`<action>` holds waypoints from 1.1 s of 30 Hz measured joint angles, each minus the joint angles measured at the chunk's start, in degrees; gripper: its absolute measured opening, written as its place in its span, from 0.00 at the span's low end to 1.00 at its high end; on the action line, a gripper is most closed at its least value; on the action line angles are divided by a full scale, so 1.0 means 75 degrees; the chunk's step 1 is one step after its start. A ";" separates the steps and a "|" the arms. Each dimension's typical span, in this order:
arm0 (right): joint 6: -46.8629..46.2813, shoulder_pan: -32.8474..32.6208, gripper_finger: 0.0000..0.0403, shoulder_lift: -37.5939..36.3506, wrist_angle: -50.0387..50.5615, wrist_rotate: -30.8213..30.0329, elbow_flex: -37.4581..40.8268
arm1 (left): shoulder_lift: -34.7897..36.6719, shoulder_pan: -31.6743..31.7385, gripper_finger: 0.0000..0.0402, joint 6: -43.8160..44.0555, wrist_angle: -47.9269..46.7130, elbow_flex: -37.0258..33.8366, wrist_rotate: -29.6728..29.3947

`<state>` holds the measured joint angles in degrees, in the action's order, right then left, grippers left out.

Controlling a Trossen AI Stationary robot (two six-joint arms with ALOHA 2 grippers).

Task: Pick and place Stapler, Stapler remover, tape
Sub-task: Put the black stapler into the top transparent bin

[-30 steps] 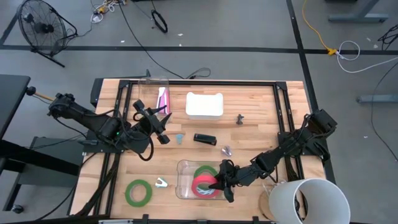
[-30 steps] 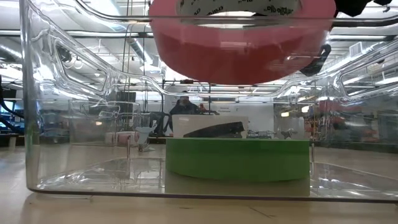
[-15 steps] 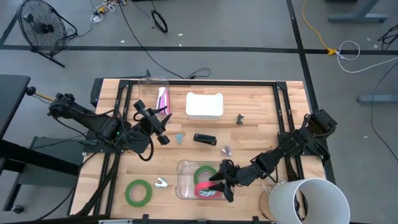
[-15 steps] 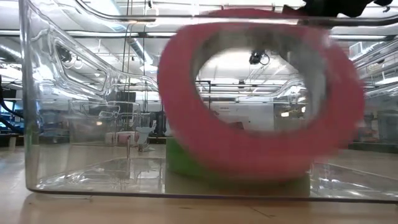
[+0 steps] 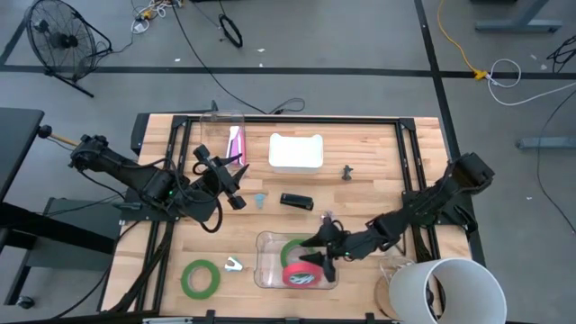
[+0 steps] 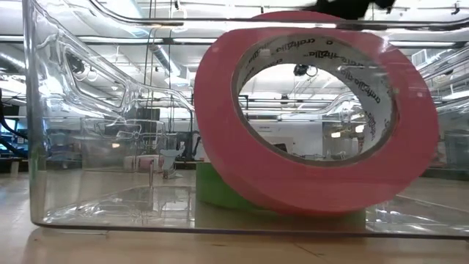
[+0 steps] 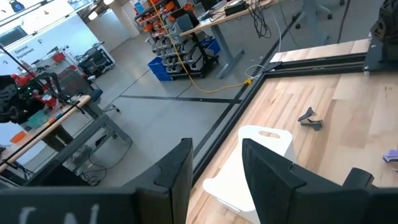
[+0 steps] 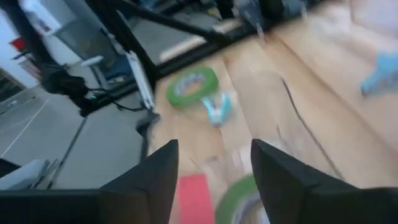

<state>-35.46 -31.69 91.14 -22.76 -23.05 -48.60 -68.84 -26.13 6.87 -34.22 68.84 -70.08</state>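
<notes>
robotics lab: taped concrete floor [image 5: 360, 45], floor fan [image 5: 56, 38], equipment-laden workbenches [image 7: 205, 18]

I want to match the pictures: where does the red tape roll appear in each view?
High view: red tape roll in the clear bin, at the table's front edge.
Low view: it fills the centre, tilted, leaning on the green roll.
Left wrist view: not in it.
Right wrist view: a red patch at the bottom.
Shared landmark: the green roll beside it.
</notes>
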 joint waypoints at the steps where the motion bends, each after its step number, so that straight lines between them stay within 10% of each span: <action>1: 0.0183 -0.0005 0.46 -0.0150 0.0011 -0.0008 0.0000 | 0.0000 0.0000 0.35 0.0000 -0.0005 0.0000 0.0000; 15: 0.1658 0.0038 0.32 -0.2031 0.1981 -0.1111 -0.0006 | 0.0000 0.0003 0.35 0.1148 -0.1918 -0.0003 0.1372; 25: 0.0432 0.1232 0.43 -0.2177 0.5455 -0.1143 -0.0004 | 0.0000 0.0003 0.35 0.1262 -0.1942 -0.0003 0.1734; 33: 0.0730 0.2293 0.53 -0.2133 0.5704 -0.0623 0.0000 | 0.0000 0.0003 0.35 0.1418 -0.1927 -0.0002 0.1731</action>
<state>-29.99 -14.49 75.15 20.02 -27.73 -48.60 -68.84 -26.11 17.51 -48.66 68.82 -57.10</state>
